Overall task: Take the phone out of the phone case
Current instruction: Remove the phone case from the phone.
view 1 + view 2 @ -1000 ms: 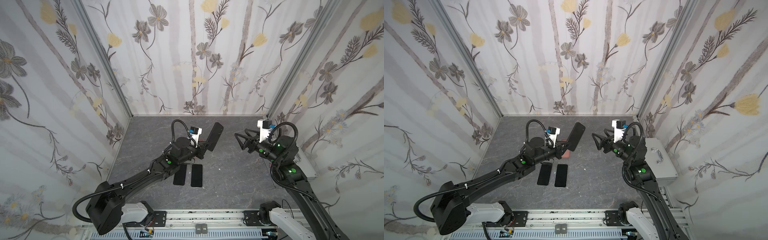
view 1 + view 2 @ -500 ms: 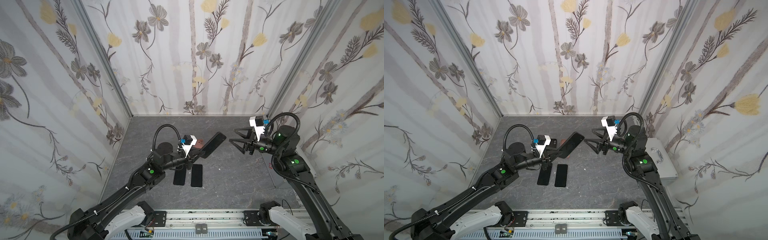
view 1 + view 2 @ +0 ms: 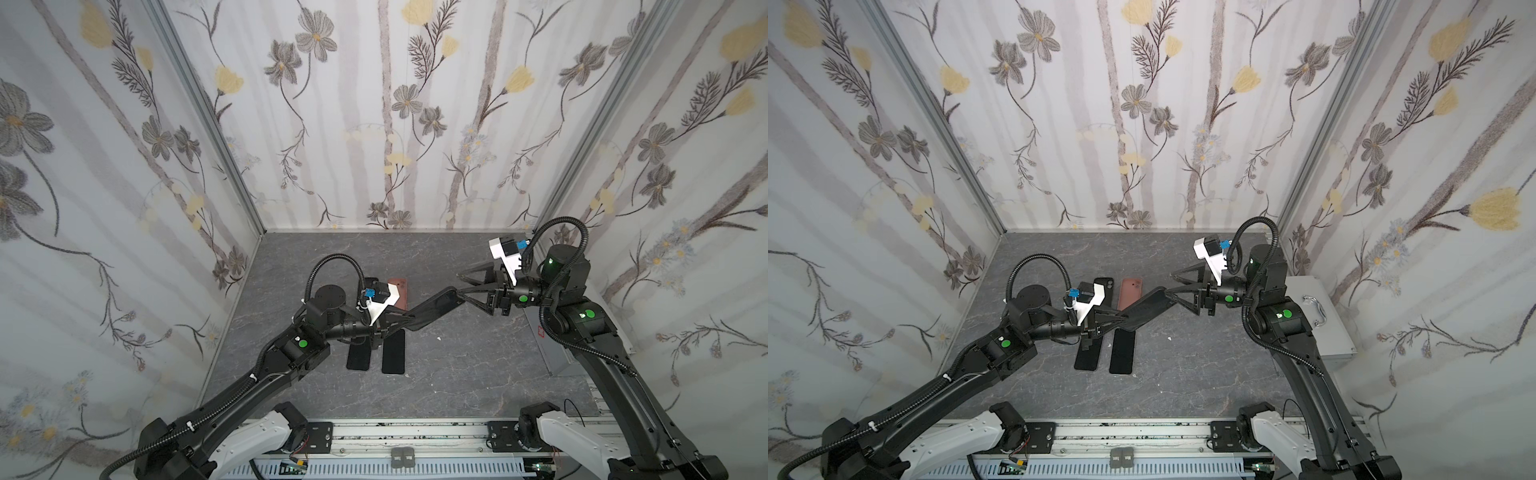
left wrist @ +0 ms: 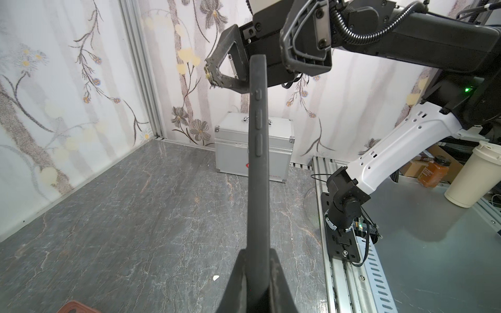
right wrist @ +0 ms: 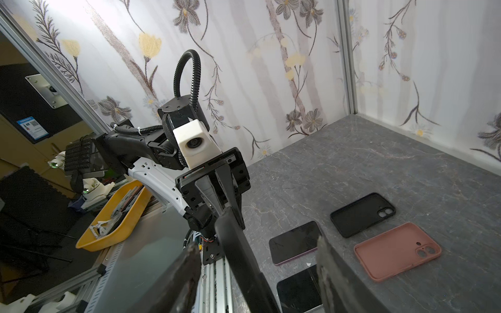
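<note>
A black phone case (image 3: 432, 307) (image 3: 1148, 309) with the phone inside hangs tilted above the table. My left gripper (image 3: 405, 322) (image 4: 257, 260) is shut on its lower end, and the left wrist view shows the case edge-on (image 4: 259, 162). My right gripper (image 3: 459, 284) (image 3: 1170, 284) (image 5: 257, 245) is open, one finger on each side of the case's upper end (image 5: 238, 257). There is a clear gap on both sides. The phone's screen does not show.
Two bare phones (image 3: 358, 357) (image 3: 393, 353) lie on the grey table under the left gripper. Behind them lie an empty black case (image 5: 362, 214) and an empty brown case (image 5: 397, 250). A silver metal box (image 3: 1316, 316) stands at the right edge.
The left arm has drawn back and tilted the cased phone toward the right arm. The right gripper has moved left onto the phone's upper end, and its jaws have narrowed.
</note>
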You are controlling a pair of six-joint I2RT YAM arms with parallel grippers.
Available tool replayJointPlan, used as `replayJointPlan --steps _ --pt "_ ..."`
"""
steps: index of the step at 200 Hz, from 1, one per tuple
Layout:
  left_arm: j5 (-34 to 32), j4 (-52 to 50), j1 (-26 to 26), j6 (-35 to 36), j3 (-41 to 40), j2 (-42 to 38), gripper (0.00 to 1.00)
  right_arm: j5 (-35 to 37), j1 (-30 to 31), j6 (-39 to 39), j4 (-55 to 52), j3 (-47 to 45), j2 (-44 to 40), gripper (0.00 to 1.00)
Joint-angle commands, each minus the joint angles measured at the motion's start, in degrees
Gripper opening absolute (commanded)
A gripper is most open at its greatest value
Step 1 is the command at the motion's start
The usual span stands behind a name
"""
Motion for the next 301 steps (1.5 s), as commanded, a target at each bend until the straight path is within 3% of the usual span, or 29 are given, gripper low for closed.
replayJointPlan --steps 1,109,154,192,264,301 --pt "1.5 3.4 0.1 1.3 0.8 -0.2 0.0 -3.6 0.5 2.6 1.6 -0.3 0.4 0.63" --pt "0.4 3.4 0.0 2.8 1.4 0.5 0.0 -4.5 4.6 12.7 10.9 -1.8 1.7 0.46" --pt "-0.6 3.4 0.2 3.6 1.2 0.4 0.0 -4.6 4.7 15.6 11.2 -1.8 2.4 0.32" --pt "-5.2 3.4 0.1 4.4 1.3 -0.2 0.0 -4.7 4.9 17.4 10.2 -2.1 3.1 0.23" --pt "-15.9 3.4 -0.6 11.9 3.7 -1.4 0.0 -6.1 4.9 30.8 17.2 -6.7 3.9 0.21" --pt "-18.5 3.0 -0.7 16.3 4.3 -0.5 0.0 -4.9 4.9 40.6 24.7 -8.7 4.5 0.3"
